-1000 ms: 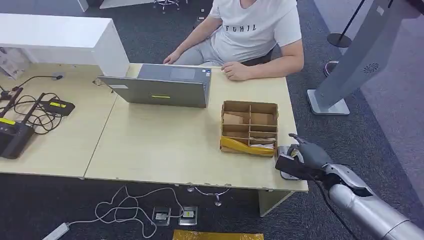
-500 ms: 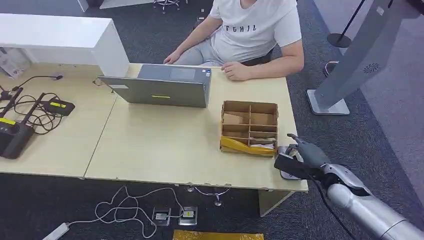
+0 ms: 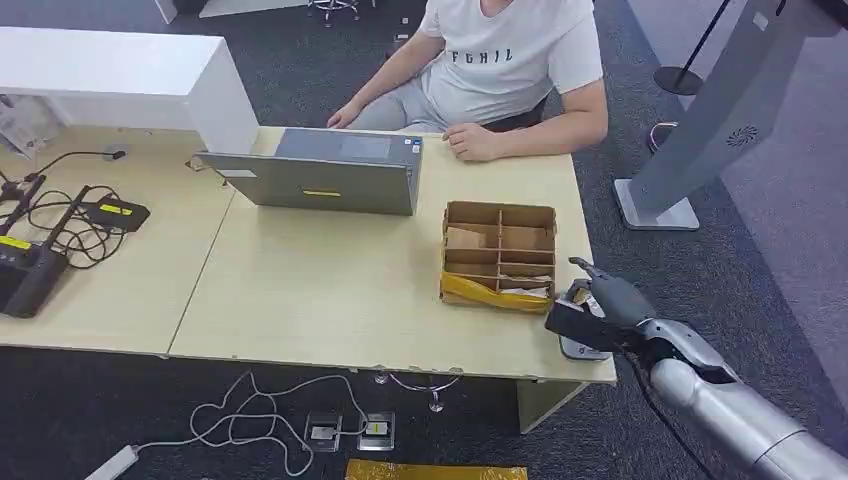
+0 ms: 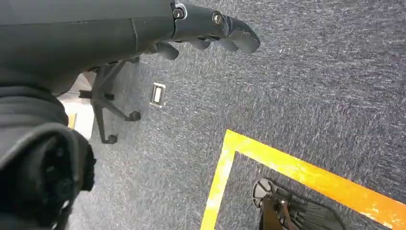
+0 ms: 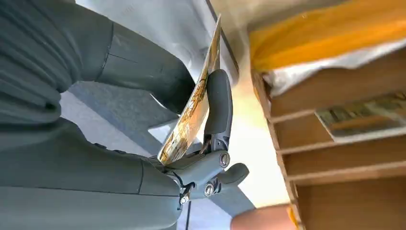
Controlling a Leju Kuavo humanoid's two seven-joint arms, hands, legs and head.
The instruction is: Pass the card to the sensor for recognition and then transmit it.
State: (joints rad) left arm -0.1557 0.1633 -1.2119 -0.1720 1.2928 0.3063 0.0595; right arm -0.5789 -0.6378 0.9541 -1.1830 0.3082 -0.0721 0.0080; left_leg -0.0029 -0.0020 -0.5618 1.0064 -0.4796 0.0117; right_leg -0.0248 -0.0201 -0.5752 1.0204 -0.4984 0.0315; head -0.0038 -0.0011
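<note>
My right hand (image 3: 597, 305) hovers over the table's front right corner, just right of the cardboard box. It pinches a card (image 5: 194, 108) with a yellow-brown print between the thumb and a finger (image 5: 218, 103); the card is seen edge-on. Directly under the hand lies the small grey-white sensor (image 3: 584, 350), partly hidden by the hand. The card stands close above the sensor; contact cannot be told. My left hand (image 4: 210, 26) hangs beside my body above the grey carpet, its fingers holding nothing.
A divided cardboard box (image 3: 499, 256) with a yellow packet (image 3: 488, 292) stands left of my right hand. A grey laptop (image 3: 322, 181) sits mid-table before a seated person (image 3: 510, 70). Cables and a black router (image 3: 30, 270) lie at the left. A grey kiosk stand (image 3: 690, 150) is beyond the table's right end.
My right hand with the card has shifted slightly away from me and toward the box, staying over the sensor. Nothing else has moved.
</note>
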